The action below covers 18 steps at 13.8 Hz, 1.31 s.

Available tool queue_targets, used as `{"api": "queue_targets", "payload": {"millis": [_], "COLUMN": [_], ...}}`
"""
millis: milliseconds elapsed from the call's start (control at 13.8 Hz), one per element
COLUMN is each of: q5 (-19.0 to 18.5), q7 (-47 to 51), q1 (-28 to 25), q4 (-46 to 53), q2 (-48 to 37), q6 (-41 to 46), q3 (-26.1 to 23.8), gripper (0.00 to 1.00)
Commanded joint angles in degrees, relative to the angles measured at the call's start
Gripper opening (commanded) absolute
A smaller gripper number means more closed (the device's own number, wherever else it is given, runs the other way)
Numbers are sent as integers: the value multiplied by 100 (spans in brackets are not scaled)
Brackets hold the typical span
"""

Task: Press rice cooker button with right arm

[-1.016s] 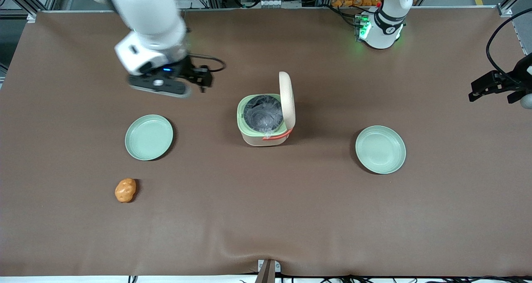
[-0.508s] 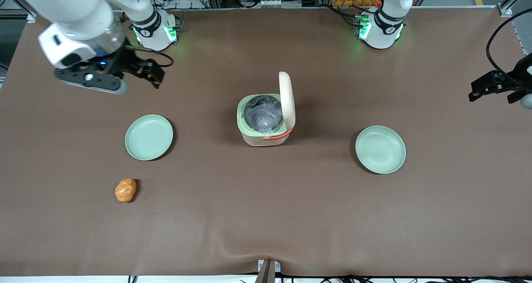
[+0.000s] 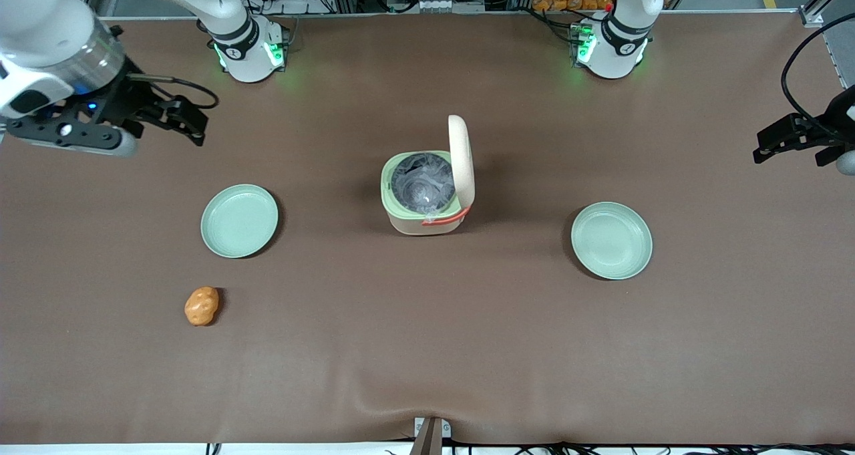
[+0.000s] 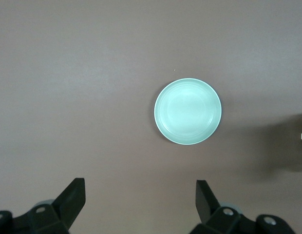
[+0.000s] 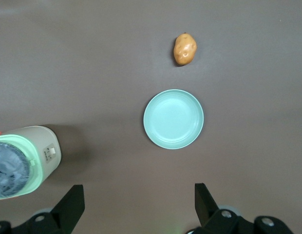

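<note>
Gripper (image 3: 184,115) hangs high near the working arm's end of the table, farther from the front camera than the plate (image 3: 239,220); fingers (image 5: 70,204) spread wide, holding nothing. Rice cooker (image 3: 427,191) sits mid-table, lid up, well apart from the gripper. Judging by that, the press looks done. If not, the next move needs a long sideways reach. Brown table (image 3: 427,348) has open room all around.

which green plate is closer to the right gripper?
The green plate toward the working arm's end, beside the potato. The gripper, jaws open, hangs near it; the other plate lies toward the parked arm's end, past the rice cooker.
</note>
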<state>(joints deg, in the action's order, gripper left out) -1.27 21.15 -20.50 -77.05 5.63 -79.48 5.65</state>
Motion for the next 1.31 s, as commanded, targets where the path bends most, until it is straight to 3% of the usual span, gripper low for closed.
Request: {"api": "queue_targets", "payload": {"millis": [0, 508, 726, 1234], "q5": [-13, 4, 267, 268], "q7": [-409, -1270, -1385, -1412], "q1": [291, 766, 986, 995], "q4": [-109, -179, -311, -459], "q2": [-141, -211, -290, -439], "q6": [29, 38, 38, 144], "q3": [-108, -108, -108, -108], "gripper": [100, 100, 100, 100]}}
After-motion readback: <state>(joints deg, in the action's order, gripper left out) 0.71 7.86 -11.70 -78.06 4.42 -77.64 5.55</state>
